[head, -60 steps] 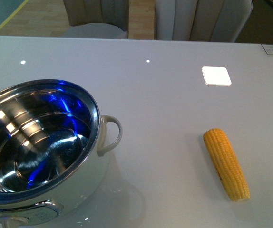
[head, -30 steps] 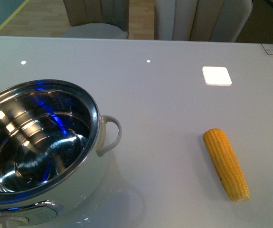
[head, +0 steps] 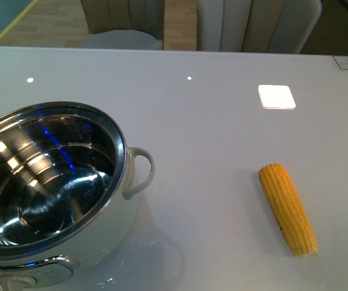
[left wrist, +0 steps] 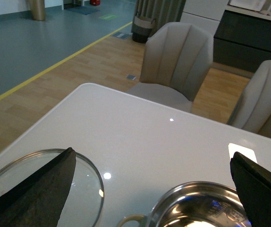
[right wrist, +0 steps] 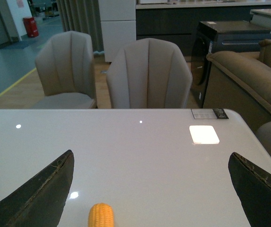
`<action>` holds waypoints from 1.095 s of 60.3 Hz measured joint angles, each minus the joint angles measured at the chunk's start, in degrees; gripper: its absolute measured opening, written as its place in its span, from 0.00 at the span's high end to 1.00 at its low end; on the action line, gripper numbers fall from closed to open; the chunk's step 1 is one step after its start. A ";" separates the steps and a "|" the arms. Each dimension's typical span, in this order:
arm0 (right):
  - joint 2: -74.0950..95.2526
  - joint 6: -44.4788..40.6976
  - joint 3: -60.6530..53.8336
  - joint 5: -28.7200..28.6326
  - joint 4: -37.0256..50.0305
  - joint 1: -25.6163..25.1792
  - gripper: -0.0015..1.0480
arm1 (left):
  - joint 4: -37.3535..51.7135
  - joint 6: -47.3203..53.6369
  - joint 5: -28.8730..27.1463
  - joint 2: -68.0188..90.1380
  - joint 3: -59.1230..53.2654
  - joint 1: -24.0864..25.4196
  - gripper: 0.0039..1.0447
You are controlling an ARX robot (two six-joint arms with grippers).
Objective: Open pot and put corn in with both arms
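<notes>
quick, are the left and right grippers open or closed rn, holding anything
left gripper: open, fingers wide apart, holding nothing
right gripper: open, fingers wide apart, holding nothing

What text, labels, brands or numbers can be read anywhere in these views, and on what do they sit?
Nothing is legible in any view.
On the card at the table's far corner: dark print, too small to read.
On the pot's front panel: cut off by the frame, no marking legible.
On the corn and glass lid: no text.
</notes>
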 joint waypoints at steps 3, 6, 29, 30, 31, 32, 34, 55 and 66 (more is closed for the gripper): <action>0.00 0.00 0.00 0.02 0.00 0.00 0.08 | 3.04 1.79 4.17 -0.11 -0.70 0.26 0.13; 0.00 0.00 0.00 0.00 0.00 0.00 0.08 | 3.91 4.61 6.51 -2.21 -1.68 -0.92 0.25; 0.00 0.00 0.00 0.00 0.00 0.00 0.08 | -12.24 7.41 -1.31 -21.75 -4.55 -9.66 0.92; 0.00 0.00 0.00 0.00 0.00 0.00 0.08 | -13.00 7.45 -1.66 -22.62 -4.55 -9.97 0.95; 0.00 0.00 0.00 0.00 0.00 0.00 0.08 | -13.38 7.45 -1.84 -23.06 -4.55 -10.10 0.97; 0.00 0.00 0.00 0.00 0.00 0.00 0.08 | -14.14 7.39 -2.08 -23.89 -4.55 -10.43 0.97; 0.00 0.00 0.00 0.00 0.00 0.00 0.08 | -15.61 7.52 -2.60 -25.44 -4.57 -10.99 0.97; 0.00 0.00 0.00 0.00 0.00 0.00 0.08 | -27.47 7.58 -9.40 -38.12 -4.57 -18.01 0.97; 0.00 0.00 0.00 0.00 0.00 0.00 0.08 | -31.47 7.58 -9.40 -42.12 -4.57 -18.03 0.97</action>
